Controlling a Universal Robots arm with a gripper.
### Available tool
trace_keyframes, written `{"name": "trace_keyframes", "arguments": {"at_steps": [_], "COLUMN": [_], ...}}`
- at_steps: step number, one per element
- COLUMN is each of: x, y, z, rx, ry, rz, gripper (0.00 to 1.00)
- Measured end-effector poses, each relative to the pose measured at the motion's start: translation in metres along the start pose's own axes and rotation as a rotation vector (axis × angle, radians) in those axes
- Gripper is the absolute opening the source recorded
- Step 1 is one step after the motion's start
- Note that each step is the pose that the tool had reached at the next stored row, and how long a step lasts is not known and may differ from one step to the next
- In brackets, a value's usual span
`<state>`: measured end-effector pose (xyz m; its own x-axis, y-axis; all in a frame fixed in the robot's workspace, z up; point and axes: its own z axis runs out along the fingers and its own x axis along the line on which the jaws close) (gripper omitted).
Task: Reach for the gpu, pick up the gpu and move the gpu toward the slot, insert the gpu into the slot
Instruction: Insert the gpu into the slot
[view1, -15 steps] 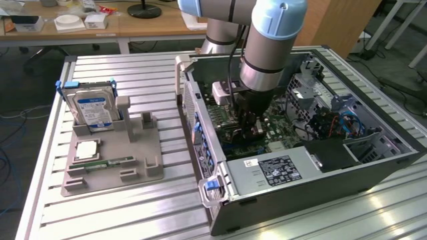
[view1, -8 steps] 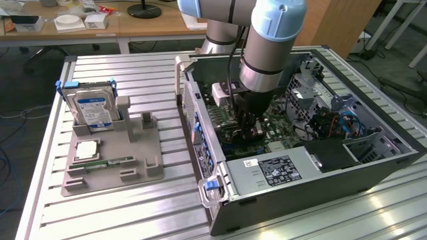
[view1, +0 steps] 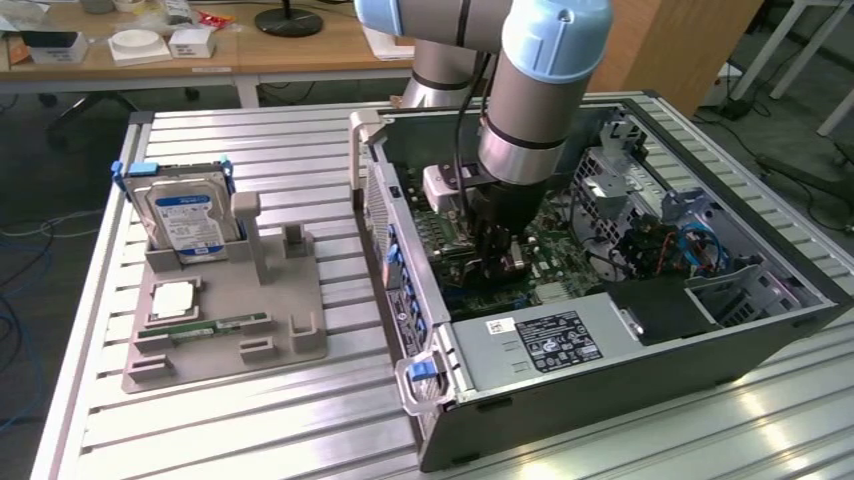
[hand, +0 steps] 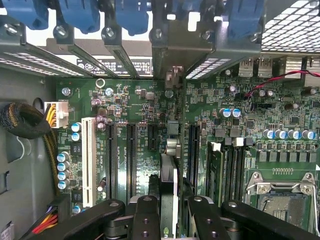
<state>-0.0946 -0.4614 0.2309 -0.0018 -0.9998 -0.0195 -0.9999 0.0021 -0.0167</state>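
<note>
- End effector (hand: 169, 212) down inside the open computer case (view1: 641, 350), fingers (hand: 145, 217) pinching the gpu (hand: 169, 180) on both faces.
- Gpu held on edge, upright, seen edge-on in the wrist view, standing over the motherboard (hand: 280, 105) among the long black expansion slots (hand: 131, 155); whether seated in one cannot be told.
- In the exterior view, arm (view1: 534, 100) reaching straight down into the case's middle.
- On the bench (view1: 267, 140), at the exterior view's left, grey fixture tray (view1: 227, 310) carrying a hard drive (view1: 187, 220) standing upright.
</note>
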Motion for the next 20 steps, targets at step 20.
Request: {"name": "trace_keyframes", "arguments": {"at_steps": [20], "x": [-0.001], "y": [-0.0005], "z": [-0.0267], "rx": [0.0090], "ry": [0.0000], "rz": [0.000], "gripper": [0.34]}}
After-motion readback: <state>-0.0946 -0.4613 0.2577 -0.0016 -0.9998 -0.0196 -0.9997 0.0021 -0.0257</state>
